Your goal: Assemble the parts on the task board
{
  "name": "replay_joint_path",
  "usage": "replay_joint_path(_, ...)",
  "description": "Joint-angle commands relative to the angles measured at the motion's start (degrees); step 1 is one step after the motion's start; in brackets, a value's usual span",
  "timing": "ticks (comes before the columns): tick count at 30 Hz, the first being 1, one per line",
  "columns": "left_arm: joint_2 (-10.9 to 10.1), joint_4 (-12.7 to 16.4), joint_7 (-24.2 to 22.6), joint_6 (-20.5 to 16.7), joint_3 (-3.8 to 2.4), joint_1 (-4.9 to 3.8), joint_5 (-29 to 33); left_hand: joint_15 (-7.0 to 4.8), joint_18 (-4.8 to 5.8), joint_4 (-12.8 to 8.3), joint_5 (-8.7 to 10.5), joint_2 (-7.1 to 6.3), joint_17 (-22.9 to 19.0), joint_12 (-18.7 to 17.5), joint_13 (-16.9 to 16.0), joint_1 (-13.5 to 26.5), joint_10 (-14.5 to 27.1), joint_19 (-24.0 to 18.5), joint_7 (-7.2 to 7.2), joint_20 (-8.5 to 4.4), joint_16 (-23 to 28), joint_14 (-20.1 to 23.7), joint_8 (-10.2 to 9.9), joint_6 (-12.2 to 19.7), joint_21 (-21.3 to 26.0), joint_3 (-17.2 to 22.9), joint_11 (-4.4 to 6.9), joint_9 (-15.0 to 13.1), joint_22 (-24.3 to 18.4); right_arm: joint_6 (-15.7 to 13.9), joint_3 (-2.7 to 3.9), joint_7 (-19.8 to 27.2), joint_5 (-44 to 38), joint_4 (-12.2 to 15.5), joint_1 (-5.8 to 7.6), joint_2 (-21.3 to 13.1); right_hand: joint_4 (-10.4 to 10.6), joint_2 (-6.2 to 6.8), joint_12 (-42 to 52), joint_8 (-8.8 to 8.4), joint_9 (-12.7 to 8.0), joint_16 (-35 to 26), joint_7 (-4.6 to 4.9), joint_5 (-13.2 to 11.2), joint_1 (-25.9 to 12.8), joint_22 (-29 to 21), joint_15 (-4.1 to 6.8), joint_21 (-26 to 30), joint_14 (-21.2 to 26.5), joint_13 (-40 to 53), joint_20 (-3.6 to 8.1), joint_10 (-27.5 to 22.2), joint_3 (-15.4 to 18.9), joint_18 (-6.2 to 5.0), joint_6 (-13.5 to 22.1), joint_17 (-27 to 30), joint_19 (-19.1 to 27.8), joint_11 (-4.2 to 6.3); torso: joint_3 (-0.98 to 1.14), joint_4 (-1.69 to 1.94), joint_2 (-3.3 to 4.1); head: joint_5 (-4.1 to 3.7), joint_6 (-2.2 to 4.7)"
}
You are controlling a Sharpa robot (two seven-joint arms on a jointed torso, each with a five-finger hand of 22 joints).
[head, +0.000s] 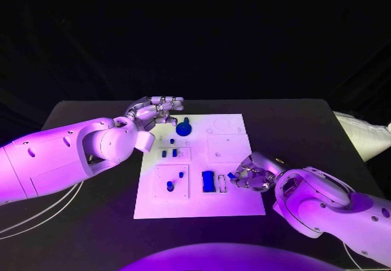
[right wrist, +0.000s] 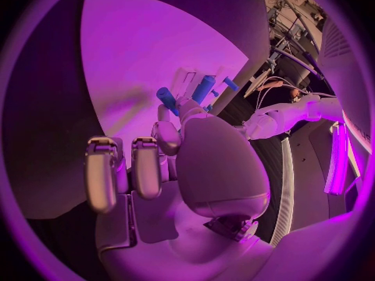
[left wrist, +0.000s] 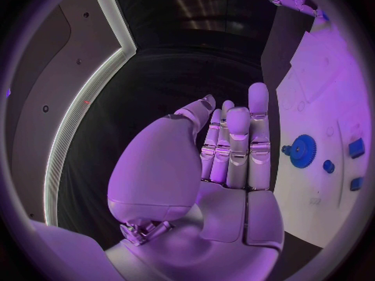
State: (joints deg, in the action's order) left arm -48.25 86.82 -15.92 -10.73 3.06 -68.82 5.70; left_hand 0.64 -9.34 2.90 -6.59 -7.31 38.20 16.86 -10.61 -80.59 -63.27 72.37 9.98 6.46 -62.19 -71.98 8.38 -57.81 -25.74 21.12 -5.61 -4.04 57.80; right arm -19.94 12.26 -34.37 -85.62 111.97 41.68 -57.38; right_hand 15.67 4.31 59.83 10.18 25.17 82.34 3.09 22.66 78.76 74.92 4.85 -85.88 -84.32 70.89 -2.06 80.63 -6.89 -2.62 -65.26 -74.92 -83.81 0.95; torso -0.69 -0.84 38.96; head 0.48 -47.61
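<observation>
The white task board (head: 236, 200) lies mid-table. My left hand (head: 159, 107) hovers by its far left corner, fingers stretched out with nothing in them (left wrist: 234, 150). A blue gear (head: 184, 129) (left wrist: 303, 150) sits on the board just beside that hand. My right hand (head: 251, 174) hovers at the board's right edge and pinches a small blue peg (right wrist: 166, 98) (head: 231, 176) at its fingertips. A blue block (head: 208, 180) (right wrist: 205, 87) lies on the board just left of that hand. Small blue pieces (head: 168, 152) and a blue peg (head: 169, 185) stand on the board's left half.
The black table (head: 293, 124) runs wide around the board on every side but the far one. White cables (head: 33, 217) trail over the table's near left part. My left forearm (head: 73, 155) hangs over the table left of the board.
</observation>
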Motion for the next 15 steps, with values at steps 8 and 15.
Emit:
replay_joint_path(8,0.2,0.2,-0.1,1.2,-0.03,0.03,-0.2,0.14,-1.01,-0.1,-0.25,0.53,0.0,0.1,-0.1,0.1,0.4,-0.3,0.06,-0.04,0.0,0.5,0.2,0.3,0.2,-0.2,0.08,0.0,-0.1,-0.5,-0.09,-0.6,9.5,-0.5,0.05,1.8,0.6,0.04,0.1,0.28,0.4,0.0,0.08,1.1,-1.3,8.7,-0.1,0.0,-3.5,0.2,0.32,0.7,0.0,0.81,0.4,-3.6,-1.5,0.24,-0.01,-0.09,-0.02,0.06,-0.11)
replay_joint_path(15,0.1,0.3,-0.1,1.2,-0.03,0.03,-0.2,0.14,-1.01,-0.1,-0.25,0.53,0.0,0.1,-0.1,0.1,0.4,-0.3,0.06,-0.04,0.0,0.5,0.2,0.3,0.2,-0.2,0.08,0.0,-0.1,0.8,-0.2,-0.8,9.6,-1.7,0.0,3.3,0.8,0.01,0.2,0.35,1.1,0.0,0.07,2.7,-3.0,8.7,-0.11,0.0,-3.5,0.4,0.31,0.9,0.5,0.81,0.3,-3.6,-1.5,0.24,0.01,-0.06,-0.02,0.21,-0.16)
